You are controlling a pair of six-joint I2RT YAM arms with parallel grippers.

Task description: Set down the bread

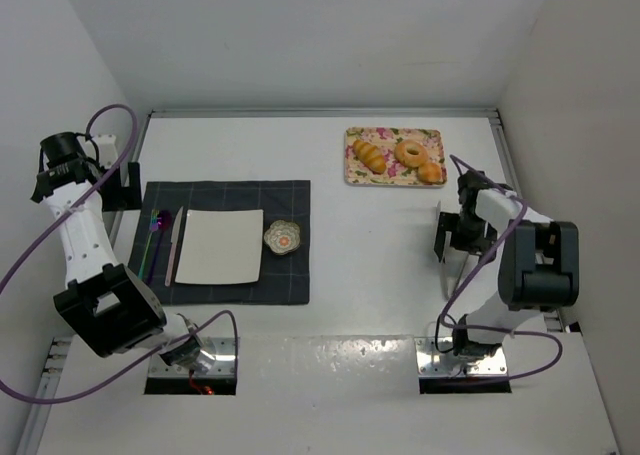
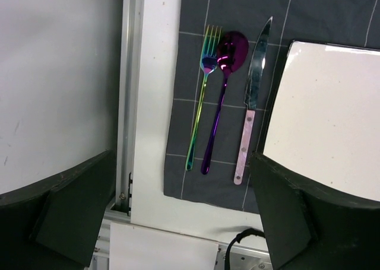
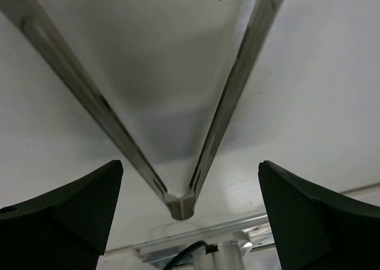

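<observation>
Its jaws wide and empty, the right gripper [image 1: 454,237] should close on the metal tongs between its fingers.

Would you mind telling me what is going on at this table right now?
Nothing is being handled yet. The bread, a twisted roll, a ring and a small bun, lies on the floral tray at the far right. The right gripper is open and empty, on the near side of that tray. The left gripper, also open and empty, hangs over the cutlery beside the white plate on the dark placemat.
</observation>
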